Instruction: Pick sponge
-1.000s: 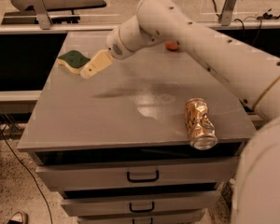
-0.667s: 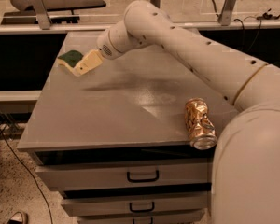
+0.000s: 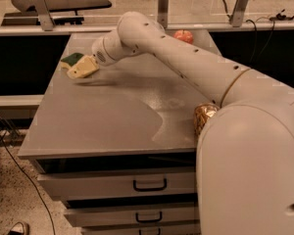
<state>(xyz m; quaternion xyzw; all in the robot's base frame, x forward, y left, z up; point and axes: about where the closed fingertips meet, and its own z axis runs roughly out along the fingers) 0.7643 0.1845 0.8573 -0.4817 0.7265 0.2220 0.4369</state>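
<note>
The sponge (image 3: 71, 58), dark green on top with pale yellow foam below, lies near the far left edge of the grey table (image 3: 103, 116). My gripper (image 3: 82, 67) reaches across from the right on the long white arm (image 3: 186, 58). Its pale fingers hover right next to the sponge, on its near right side and partly over it. I cannot tell whether it touches the sponge.
A red apple (image 3: 184, 35) sits at the table's far right. A crumpled gold can (image 3: 205, 116) lies near the right front, partly hidden by my arm's base. Drawers (image 3: 149, 184) are below the tabletop. A rail and bench stand behind the table.
The arm has swung further left and toward the far edge, bringing the gripper closer to the sponge. The sponge has not moved.
</note>
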